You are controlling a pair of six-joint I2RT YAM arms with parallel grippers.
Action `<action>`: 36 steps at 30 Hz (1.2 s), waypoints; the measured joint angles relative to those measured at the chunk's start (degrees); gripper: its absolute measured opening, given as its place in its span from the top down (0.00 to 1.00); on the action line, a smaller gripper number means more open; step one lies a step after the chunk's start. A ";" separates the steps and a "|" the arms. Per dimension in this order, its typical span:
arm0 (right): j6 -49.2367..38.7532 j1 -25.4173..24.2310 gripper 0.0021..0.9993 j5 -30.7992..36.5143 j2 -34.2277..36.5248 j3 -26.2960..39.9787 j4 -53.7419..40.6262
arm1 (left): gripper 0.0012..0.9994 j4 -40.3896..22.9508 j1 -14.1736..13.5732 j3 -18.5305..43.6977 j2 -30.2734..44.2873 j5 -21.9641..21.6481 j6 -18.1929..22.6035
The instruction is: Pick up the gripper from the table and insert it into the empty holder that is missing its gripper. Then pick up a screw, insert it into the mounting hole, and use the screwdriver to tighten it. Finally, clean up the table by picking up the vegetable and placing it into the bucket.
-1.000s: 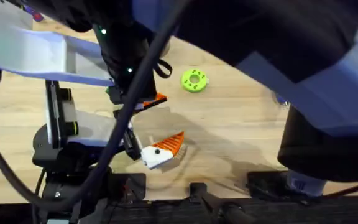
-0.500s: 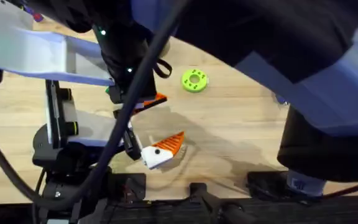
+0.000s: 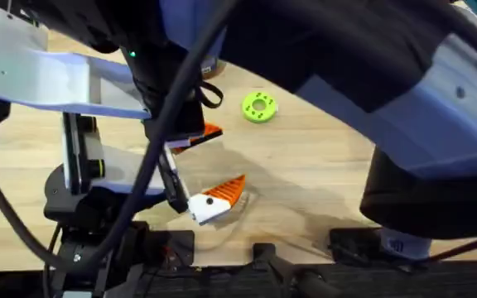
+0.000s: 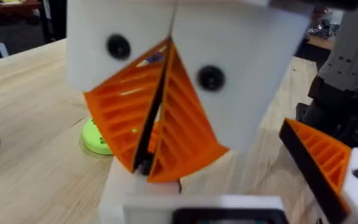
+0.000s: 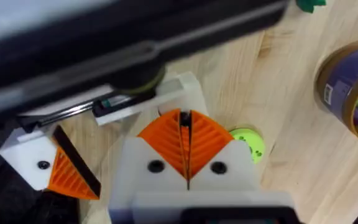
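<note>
Overhead, I see both arms risen close under the camera, dark and blurred. My left arm crosses the left half of the picture, with a white link and black cables draped over it. Below it on the wooden table (image 3: 321,182) lies a white finger base carrying an orange ribbed wedge (image 3: 219,199), most likely the claw fixture, though I cannot tell the holder from the rest of it here. An orange tip (image 3: 209,132) pokes out from under the arm nearby. Farther right sits the bright green disc (image 3: 259,107). My right arm sweeps across the top and right side as a broad blue-and-black mass.

On the left wrist view, the left gripper (image 4: 160,124) has its two orange ribbed pads nearly closed, with a small dark thing visible between them at the tips, hanging above the table with the green disc just behind. To one side stands another orange wedge with a black face on a white base (image 4: 328,168).

On the right wrist view, the right gripper (image 5: 185,143) is likewise nearly closed, with a small dark thing between its tips. Beyond it are a white block with an orange wedge (image 5: 55,165), a dark bar, and the green disc. The bucket (image 5: 350,87) stands near the edge, with something green and a bit of red inside; it may be the vegetable, but I cannot be sure.
</note>
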 joint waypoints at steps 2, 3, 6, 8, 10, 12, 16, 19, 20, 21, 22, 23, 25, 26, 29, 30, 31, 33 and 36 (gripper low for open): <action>0.00 0.00 1.00 0.01 0.00 0.00 0.02 | 0.01 0.02 0.01 0.00 0.00 0.00 0.00; 0.00 0.00 1.00 0.02 0.00 0.00 0.00 | 0.01 0.02 0.01 0.00 0.00 0.00 0.00; 0.00 0.00 1.00 0.03 0.00 0.00 0.02 | 0.01 0.02 0.01 0.00 0.00 0.00 0.00; 0.24 0.00 0.79 0.33 0.00 0.02 0.16 | 0.01 -0.02 -0.02 0.00 0.00 0.29 0.00; 0.24 -0.07 0.52 0.74 0.00 0.10 0.15 | 0.01 -0.06 -0.02 0.00 0.00 0.58 -0.14; 0.37 -0.13 0.23 0.72 -0.02 0.22 0.09 | 0.01 -0.04 -0.02 0.00 -0.07 0.64 0.07; 0.78 -0.14 0.01 0.68 0.03 0.22 0.08 | 0.01 -0.04 -0.02 0.00 -0.11 0.66 0.31; 1.85 -0.45 0.01 0.68 -0.40 0.21 0.15 | 0.01 -0.03 -0.02 0.00 -0.12 0.66 0.46; 2.36 -0.66 0.01 0.68 -0.69 0.20 0.29 | 0.01 -0.04 -0.02 0.00 -0.11 0.66 0.48; 3.05 -0.97 0.01 0.68 -1.19 0.20 0.55 | 0.01 -0.04 -0.02 0.00 -0.13 0.66 0.48; 3.85 -1.36 0.01 0.66 -1.83 0.20 0.85 | 0.01 -0.04 -0.02 0.00 -0.11 0.66 0.48; 4.75 -1.80 0.01 0.63 -2.54 0.20 1.24 | 0.01 -0.04 -0.02 0.00 -0.11 0.66 0.48; 7.11 -3.02 0.00 0.50 -4.42 0.20 2.01 | 0.01 -0.04 -0.02 0.00 -0.11 0.66 0.48; 8.28 -3.70 0.01 0.50 -5.33 0.20 2.26 | 0.01 -0.04 -0.02 0.00 -0.11 0.66 0.49; 11.97 -6.16 0.01 0.48 -7.95 0.22 2.64 | 0.01 -0.04 -0.02 0.00 -0.11 0.66 0.48; 13.32 -7.08 0.01 0.48 -8.70 0.22 2.64 | 0.01 -0.04 -0.02 0.00 -0.12 0.66 0.49; 14.56 -7.93 0.01 0.48 -9.21 0.22 2.64 | 0.01 -0.04 -0.02 0.00 -0.13 0.66 0.48; 17.09 -9.66 0.01 0.48 -9.92 0.22 2.57 | 0.01 -0.03 -0.02 0.00 -0.13 0.66 0.48; 20.00 -11.87 0.01 0.48 -10.14 0.22 1.53 | 0.01 -0.04 -0.02 0.00 -0.11 0.66 0.50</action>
